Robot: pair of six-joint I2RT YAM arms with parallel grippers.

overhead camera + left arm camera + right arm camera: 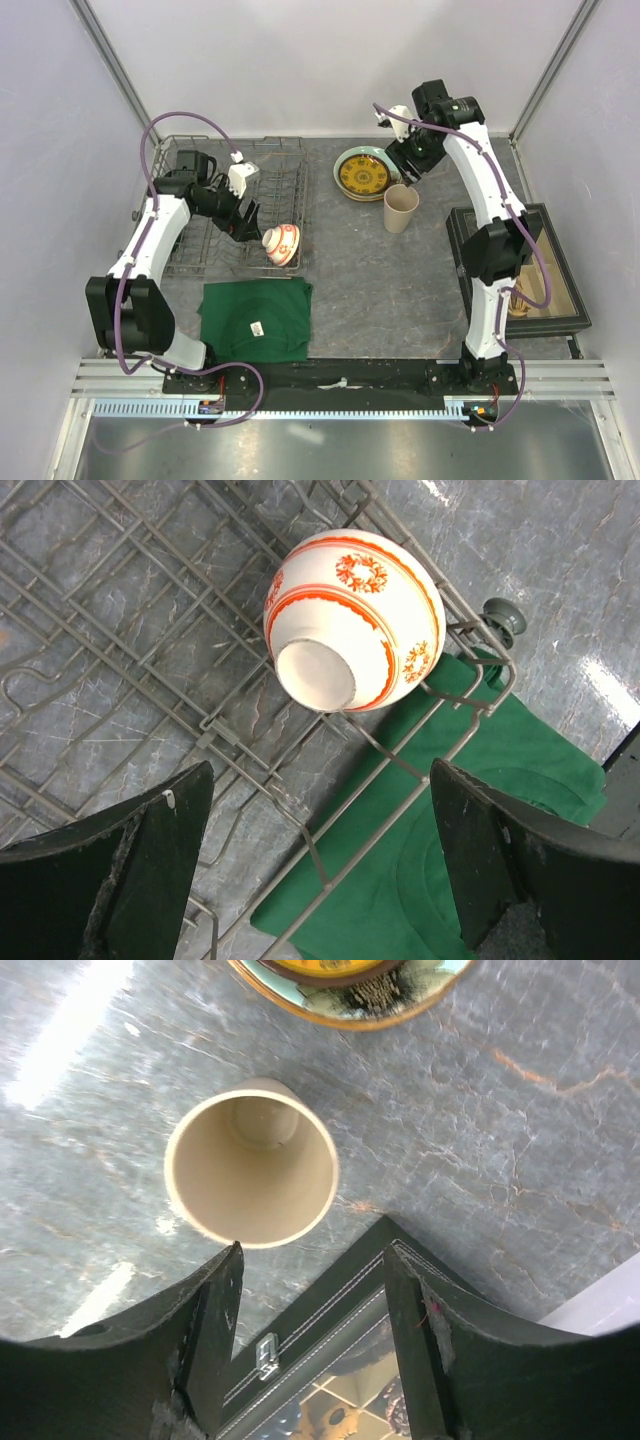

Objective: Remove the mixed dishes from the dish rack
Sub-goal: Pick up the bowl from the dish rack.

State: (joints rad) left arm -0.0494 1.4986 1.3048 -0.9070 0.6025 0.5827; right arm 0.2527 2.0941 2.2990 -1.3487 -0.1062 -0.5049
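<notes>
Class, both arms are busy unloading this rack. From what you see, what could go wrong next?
1. The small red-and-white bowl lies tipped, foot up, against the dish rack's corner wires. Its rounded side could slip from the open left gripper, or it could snag a wire on lifting.
2. The open right gripper hangs just over the upright tall beige cup. A low sideways move might topple it toward the stacked plates.
</notes>
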